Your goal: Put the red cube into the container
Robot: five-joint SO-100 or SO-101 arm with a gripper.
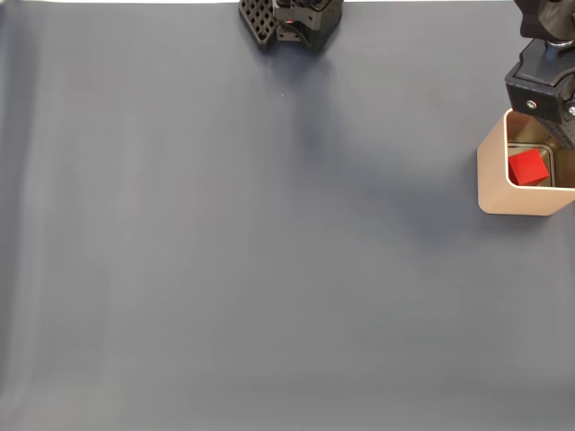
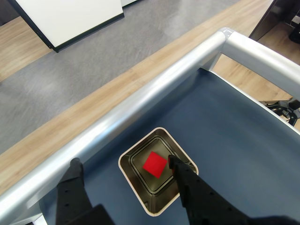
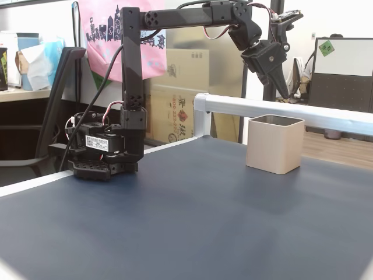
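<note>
A small, matte, bright red cube lies on the shiny floor of a tall, square, pale gold metal tin with rounded corners, as the wrist view looks straight down into it; in a fixed view from above the same cube shows inside the tin, which stands near the right edge of the dark blue table mat. The black two-finger gripper hangs above the tin's mouth with its fingers spread to either side and nothing between them: released, empty. A fixed view from the side puts the gripper clear above the tin's rim, not touching it, with the arm's black base well apart at the left and a silver aluminium rail running behind the tin. By these pictures the placing step looks done, the cube resting in the container. What is left would seem to be a clean withdrawal: lifting straight up and away so neither finger catches the thin wall and tips the tin.
</note>
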